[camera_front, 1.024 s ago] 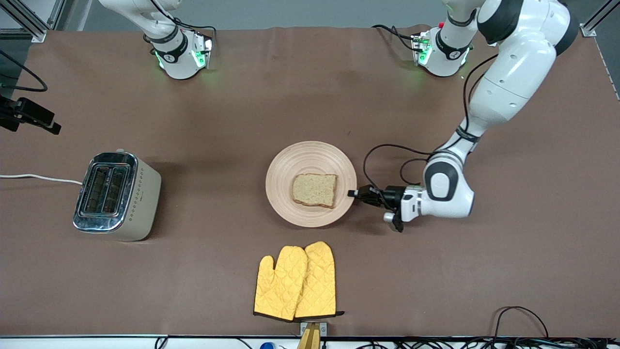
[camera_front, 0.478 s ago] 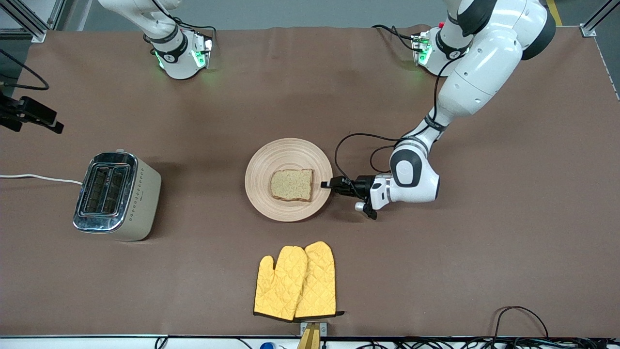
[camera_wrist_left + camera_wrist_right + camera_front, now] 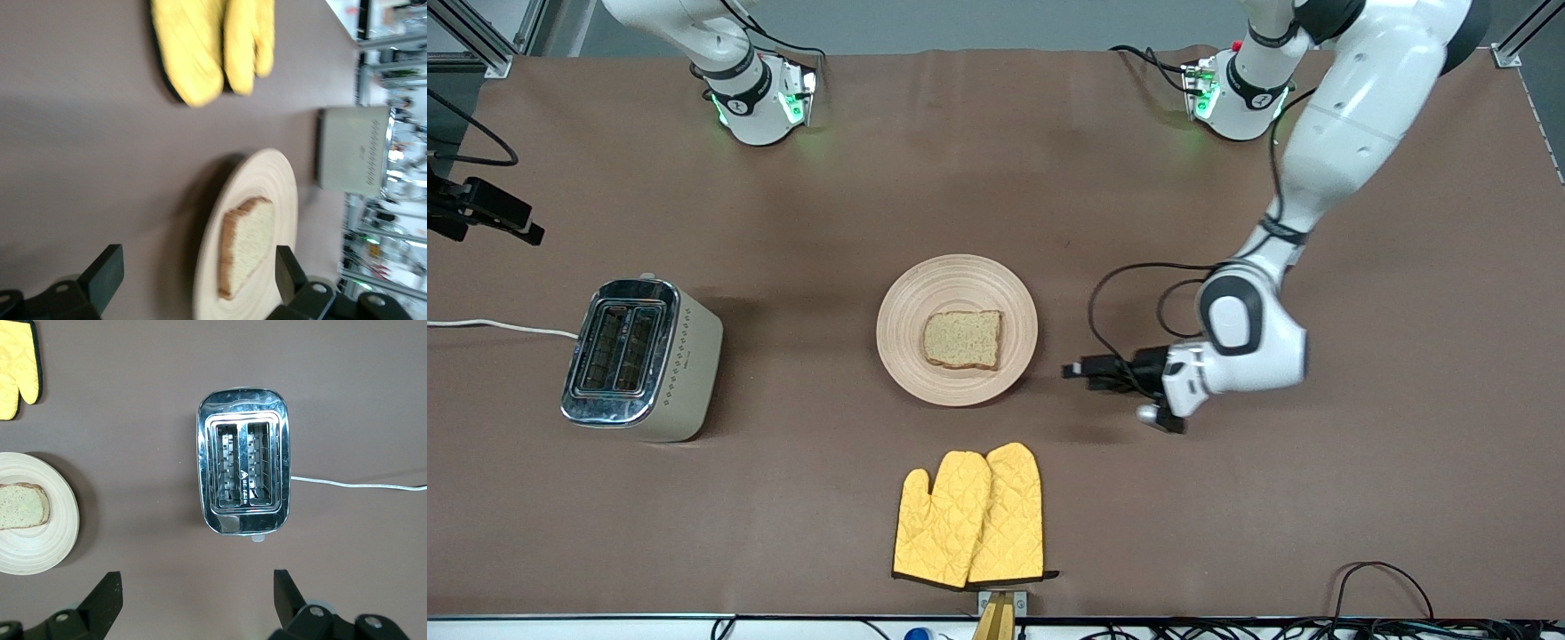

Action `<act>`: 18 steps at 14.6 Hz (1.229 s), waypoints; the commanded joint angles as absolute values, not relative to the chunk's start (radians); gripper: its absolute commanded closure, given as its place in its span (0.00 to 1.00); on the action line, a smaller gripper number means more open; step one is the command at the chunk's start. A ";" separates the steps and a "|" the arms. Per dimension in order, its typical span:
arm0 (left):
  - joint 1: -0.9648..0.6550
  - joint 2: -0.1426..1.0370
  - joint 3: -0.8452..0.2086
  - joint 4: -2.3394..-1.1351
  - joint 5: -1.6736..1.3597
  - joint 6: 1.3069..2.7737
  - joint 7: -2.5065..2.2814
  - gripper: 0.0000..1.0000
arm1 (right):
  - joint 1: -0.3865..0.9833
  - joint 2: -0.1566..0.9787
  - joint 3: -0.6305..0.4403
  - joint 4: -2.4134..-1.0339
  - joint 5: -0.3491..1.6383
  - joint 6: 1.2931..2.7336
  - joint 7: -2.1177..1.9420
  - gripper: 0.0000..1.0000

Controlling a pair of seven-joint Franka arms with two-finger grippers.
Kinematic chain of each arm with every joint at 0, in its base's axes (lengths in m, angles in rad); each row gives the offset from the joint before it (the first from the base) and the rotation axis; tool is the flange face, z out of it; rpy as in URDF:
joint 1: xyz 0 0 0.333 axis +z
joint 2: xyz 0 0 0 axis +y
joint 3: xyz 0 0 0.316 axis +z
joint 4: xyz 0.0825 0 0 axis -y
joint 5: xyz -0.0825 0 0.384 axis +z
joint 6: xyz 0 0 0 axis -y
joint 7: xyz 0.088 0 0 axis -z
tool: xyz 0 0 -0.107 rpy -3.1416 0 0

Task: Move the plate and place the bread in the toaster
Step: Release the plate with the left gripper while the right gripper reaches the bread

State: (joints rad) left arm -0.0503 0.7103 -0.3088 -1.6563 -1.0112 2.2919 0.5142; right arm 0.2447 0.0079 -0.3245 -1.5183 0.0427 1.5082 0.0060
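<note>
- The bread (image 3: 962, 340) lies flat on the plate (image 3: 957, 276) in the middle of the table, well apart from the toaster (image 3: 640, 359) at the right arm's end
- The left gripper (image 3: 1074, 371) sits low just beside the plate, fingers spread, holding nothing
- The right gripper (image 3: 197, 603) hangs over the toaster, fingers spread and empty
- To do it well, I think: pinch the bread by its edges, then drop it straight into a slot

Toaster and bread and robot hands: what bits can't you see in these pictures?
- Right gripper: all but its black fingers out of the front view's frame; the right wrist view shows only its open fingertips, over the toaster.
- Toaster cord: cut off by the picture edge; plug unseen.
- Underside of the bread: hidden against the plate.
- Left gripper: open beside the plate; its body is cut off in the left wrist view.
</note>
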 commanded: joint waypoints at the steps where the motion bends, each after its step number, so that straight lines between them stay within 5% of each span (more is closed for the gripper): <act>1: 0.037 0.620 -0.304 -1.671 -0.832 2.228 0.384 0.00 | 0.300 0.024 -0.331 -1.531 0.054 1.502 -0.005 0.00; 8: 0.199 0.445 -0.304 -1.562 -0.279 1.972 0.146 0.00 | 0.573 0.116 -0.330 -1.649 0.129 1.751 0.271 0.00; 18: 0.184 0.189 -0.342 -1.466 -0.017 1.582 -0.181 0.00 | 0.785 0.498 -0.328 -1.657 0.273 2.170 0.436 0.00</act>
State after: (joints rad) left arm 0.1903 0.2501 -0.3237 -1.4613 -0.0425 1.6363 -0.1197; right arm 0.7539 0.4433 -0.3151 -1.6675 0.2522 2.1337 0.4150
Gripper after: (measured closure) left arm 0.000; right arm 0.000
